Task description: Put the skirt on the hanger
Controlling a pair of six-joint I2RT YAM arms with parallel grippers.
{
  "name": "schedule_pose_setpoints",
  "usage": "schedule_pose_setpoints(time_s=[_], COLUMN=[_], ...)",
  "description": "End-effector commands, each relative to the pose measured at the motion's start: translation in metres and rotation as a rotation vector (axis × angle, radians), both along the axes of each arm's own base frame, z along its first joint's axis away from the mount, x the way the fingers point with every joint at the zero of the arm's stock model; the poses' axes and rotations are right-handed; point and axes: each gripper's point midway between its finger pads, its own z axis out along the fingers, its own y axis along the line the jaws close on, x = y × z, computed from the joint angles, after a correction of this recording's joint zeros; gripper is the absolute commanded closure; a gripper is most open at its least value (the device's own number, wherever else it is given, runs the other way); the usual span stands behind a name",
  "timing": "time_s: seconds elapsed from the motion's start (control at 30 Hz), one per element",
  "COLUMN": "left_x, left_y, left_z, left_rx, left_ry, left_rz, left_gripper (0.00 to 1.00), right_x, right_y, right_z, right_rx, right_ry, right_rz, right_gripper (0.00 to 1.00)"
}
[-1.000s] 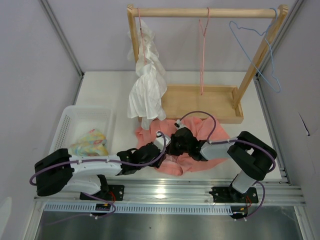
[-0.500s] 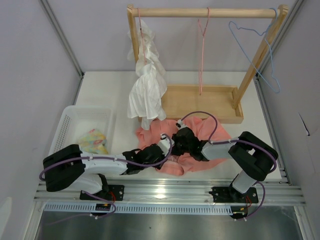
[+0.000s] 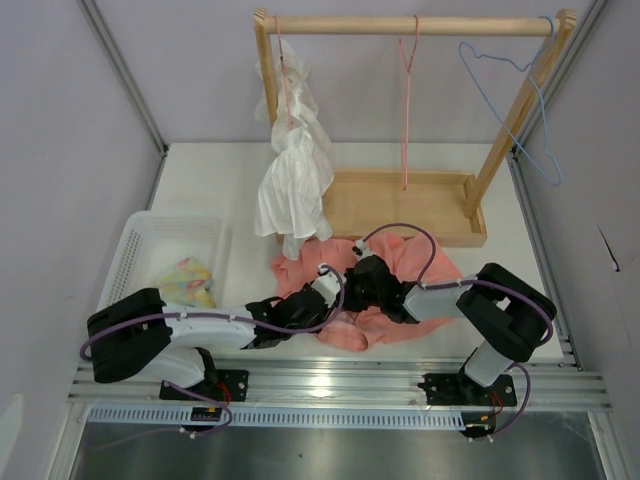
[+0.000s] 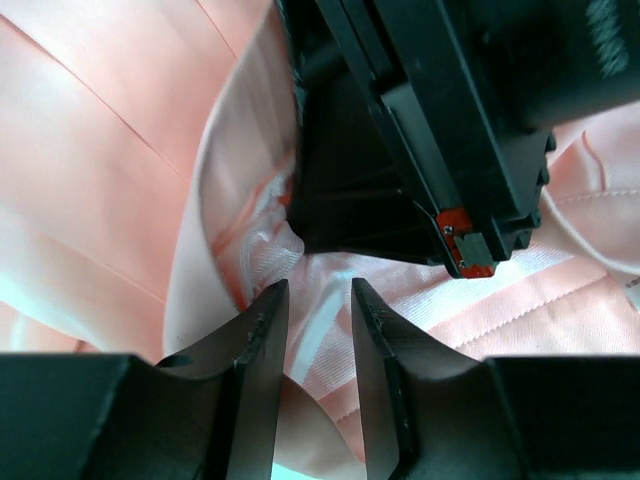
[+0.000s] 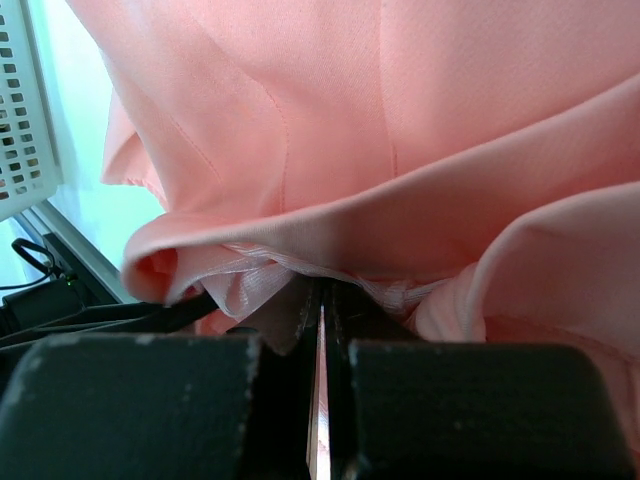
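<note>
**Both grippers at the skirt's near edge**

One basket (image 3: 130,250) sits well left of the left gripper (image 4: 320,290), with one patterned cloth (image 3: 180,280) inside. The left gripper's jaws are parted, skirt (image 3: 345,335) edge just ahead. Right gripper (image 5: 322,290) is pinched shut on the skirt's white-lined hem. Rack base (image 3: 400,205) lies just beyond both, and bare table (image 3: 515,235) shows to the right. There are three hangers: a pink one carrying the white garment (image 3: 295,180), the hanger (image 3: 404,120) empty and well beyond, and one blue hanger (image 3: 551,140).

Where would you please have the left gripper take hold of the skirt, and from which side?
On the waistband of the skirt, beside the shut right gripper's pinch, approaching from the left side. There the white-lined edge folds into a ridge that the left gripper's open fingers can straddle.
</note>
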Motion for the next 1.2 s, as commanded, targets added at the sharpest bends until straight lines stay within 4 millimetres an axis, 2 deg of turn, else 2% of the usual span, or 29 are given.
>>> schedule_pose_setpoints(time_s=[0.0, 0.13, 0.37, 0.7, 0.83, 0.93, 1.07, 1.17], left_x=[0.016, 0.013, 0.003, 0.004, 0.007, 0.007, 0.004, 0.0], left_y=[-0.006, -0.005, -0.012, -0.013, -0.013, -0.013, -0.014, -0.017], left_z=[0.026, 0.013, 0.008, -0.005, -0.005, -0.003, 0.007, 0.022], left_rx=[-0.046, -0.015, -0.047, -0.009, -0.017, -0.02, -0.052, -0.097], left_ry=[-0.068, -0.039, 0.004, 0.017, 0.006, 0.006, 0.004, -0.002], left_rz=[0.025, 0.018, -0.031, -0.031, -0.016, -0.017, -0.028, -0.065], left_gripper=[0.63, 0.63, 0.64, 0.64, 0.65, 0.73, 0.99, 1.0], right_x=[-0.005, -0.005, -0.005, -0.004, -0.004, -0.004, -0.002, -0.001], right_y=[-0.014, -0.013, -0.014, -0.014, -0.014, -0.016, -0.017, -0.017], right_z=[-0.013, -0.012, -0.012, -0.011, -0.012, -0.012, -0.01, -0.009], right_rx=[-0.046, -0.041, -0.044, -0.042, -0.045, -0.049, -0.05, -0.048], right_ry=[0.021, 0.023, 0.022, 0.02, 0.021, 0.021, 0.017, 0.016], right_rz=[-0.01, -0.009, -0.011, -0.015, -0.012, -0.014, -0.016, -0.017], right_gripper=[1.0, 1.0, 1.0, 1.0, 1.0, 1.0, 1.0, 1.0])
